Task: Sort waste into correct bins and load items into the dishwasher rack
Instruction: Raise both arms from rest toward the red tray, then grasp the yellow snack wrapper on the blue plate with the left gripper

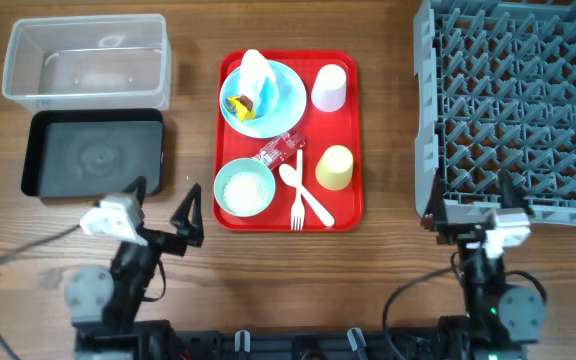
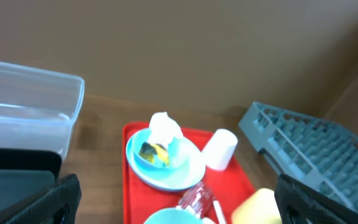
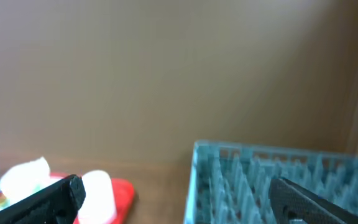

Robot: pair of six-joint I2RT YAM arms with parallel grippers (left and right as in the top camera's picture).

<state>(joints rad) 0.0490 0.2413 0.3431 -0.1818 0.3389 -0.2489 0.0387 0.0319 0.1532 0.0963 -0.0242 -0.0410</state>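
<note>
On the red tray (image 1: 304, 62) at frame centre, crumpled tissue (image 1: 255, 68) and yellow scraps (image 1: 240, 103) sit on the pale blue plate (image 1: 288, 98), upper left; a rice-filled bowl (image 1: 244, 188) lower left; wrapper (image 1: 281, 150), fork (image 1: 297, 195) and spoon (image 1: 311, 200) mid-tray; pink cup (image 1: 329, 87) and yellow cup (image 1: 335, 167) right. Clear tub (image 1: 88, 22) and black tray (image 1: 93, 155) lie upper left, the rack (image 1: 518, 100) upper right. Left gripper (image 1: 165, 197) and right gripper (image 1: 470, 205), at the bottom edge, gape wide, empty.
</note>
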